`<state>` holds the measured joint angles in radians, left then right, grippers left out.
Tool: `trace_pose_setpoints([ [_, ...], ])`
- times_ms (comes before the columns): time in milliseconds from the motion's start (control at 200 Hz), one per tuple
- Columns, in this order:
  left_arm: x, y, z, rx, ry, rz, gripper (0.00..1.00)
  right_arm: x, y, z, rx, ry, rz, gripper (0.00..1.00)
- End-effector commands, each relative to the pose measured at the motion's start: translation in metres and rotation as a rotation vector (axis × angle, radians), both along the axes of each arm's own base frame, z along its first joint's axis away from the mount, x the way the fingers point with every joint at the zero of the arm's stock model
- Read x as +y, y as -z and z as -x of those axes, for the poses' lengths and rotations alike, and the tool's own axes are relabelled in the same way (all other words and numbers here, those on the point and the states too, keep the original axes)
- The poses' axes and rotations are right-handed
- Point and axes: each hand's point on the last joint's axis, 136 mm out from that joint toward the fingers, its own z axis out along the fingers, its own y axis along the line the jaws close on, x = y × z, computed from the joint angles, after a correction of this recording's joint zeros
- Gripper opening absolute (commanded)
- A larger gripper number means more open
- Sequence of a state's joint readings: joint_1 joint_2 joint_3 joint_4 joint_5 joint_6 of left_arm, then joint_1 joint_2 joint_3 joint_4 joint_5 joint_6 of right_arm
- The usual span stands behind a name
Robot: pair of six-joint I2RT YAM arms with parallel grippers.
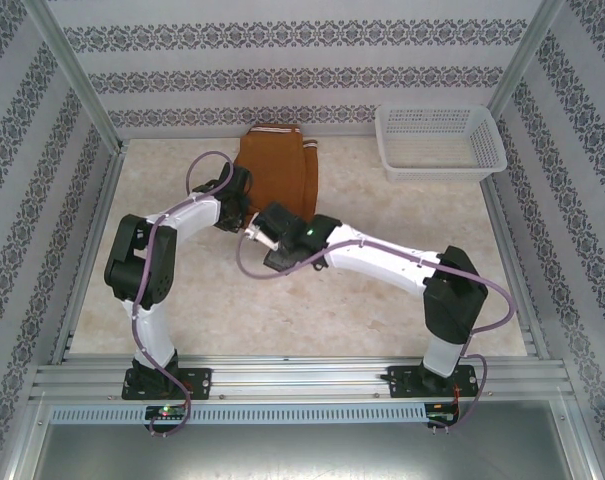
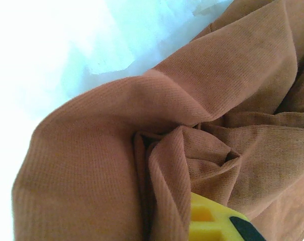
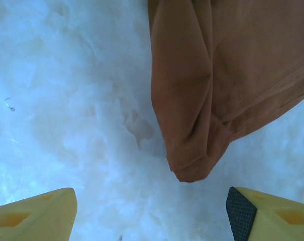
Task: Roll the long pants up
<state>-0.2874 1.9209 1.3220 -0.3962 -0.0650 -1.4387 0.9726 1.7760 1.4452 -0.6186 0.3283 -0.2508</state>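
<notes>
Robot lab booth: aluminium frame (image 1: 302, 380), patterned wall panels (image 1: 302, 75).

Basket: you have a white slatted basket (image 1: 442, 168) at the upper right of the top view.
Table: your pale marbled table (image 1: 382, 310) fills the middle.
Walls: patterned wallpaper (image 1: 302, 60) runs along the top.

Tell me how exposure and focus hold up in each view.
Top external: even light, sharp, the pants true in colour. Left wrist: the table is blown out to white, while the pants' weave is crisp. Right wrist: the table is washed bluish-white with glare, and the pants' folded end is in focus.
</notes>
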Motion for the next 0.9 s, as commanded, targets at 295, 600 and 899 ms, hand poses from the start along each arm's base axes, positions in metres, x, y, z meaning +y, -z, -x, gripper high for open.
trace_pose_setpoints([
  [295, -0.006, -0.010, -0.007, 0.011, 0.065, 0.028, 0.00, 0.012, 0.057, -0.078, -0.479, 0.024, 0.321, 0.84],
  [600, -0.002, -0.015, -0.001, 0.009, 0.083, 0.031, 0.00, -0.003, 0.045, -0.143, -0.549, 0.087, 0.338, 0.75],
  [899, 0.007, -0.016, 0.006, 0.013, 0.088, 0.035, 0.00, -0.035, 0.050, -0.154, -0.279, 0.136, 0.206, 0.00],
])
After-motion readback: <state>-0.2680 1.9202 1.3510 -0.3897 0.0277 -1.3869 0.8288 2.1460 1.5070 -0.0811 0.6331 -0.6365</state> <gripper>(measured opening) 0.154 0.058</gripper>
